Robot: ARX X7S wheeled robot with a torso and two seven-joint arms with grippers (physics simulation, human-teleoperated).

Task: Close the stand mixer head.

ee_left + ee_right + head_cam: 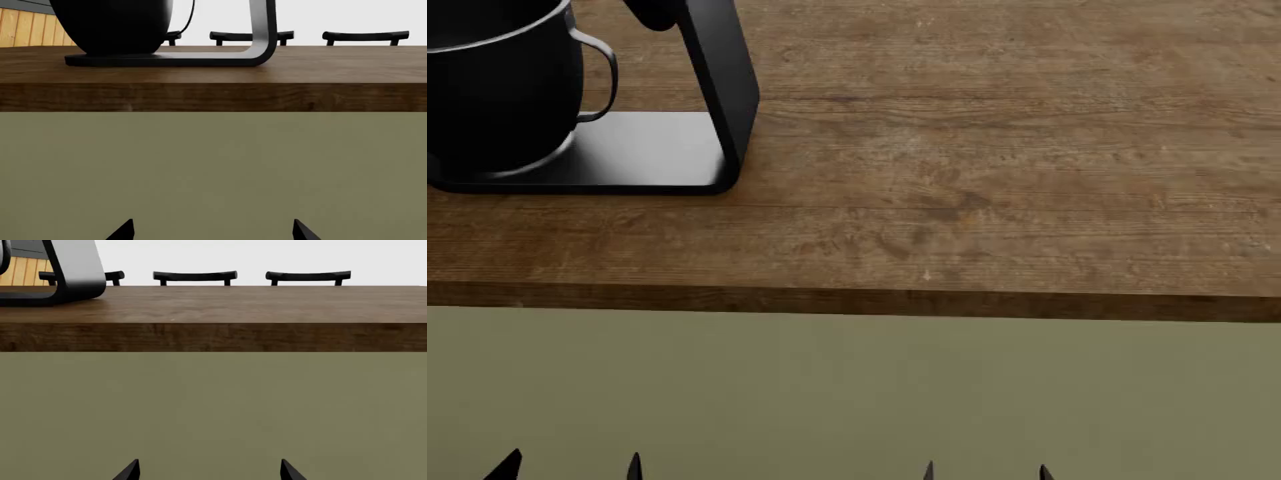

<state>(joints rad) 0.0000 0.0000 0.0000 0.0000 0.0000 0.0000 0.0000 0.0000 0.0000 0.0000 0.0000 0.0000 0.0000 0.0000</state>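
Both gripper tips only [571, 467] [985, 471]; stand mixer head [651, 12] mostly cropped.

The place looks like a home kitchen with a dining area. A stand mixer [714, 110] with a dark steel bowl [494, 85] sits on a thick wooden countertop [988, 200] above a plain olive cabinet front [854, 390]. Beyond the counter stand several black dining chairs [195, 276], and a strip of light wood panelling [27, 29] shows at one side.
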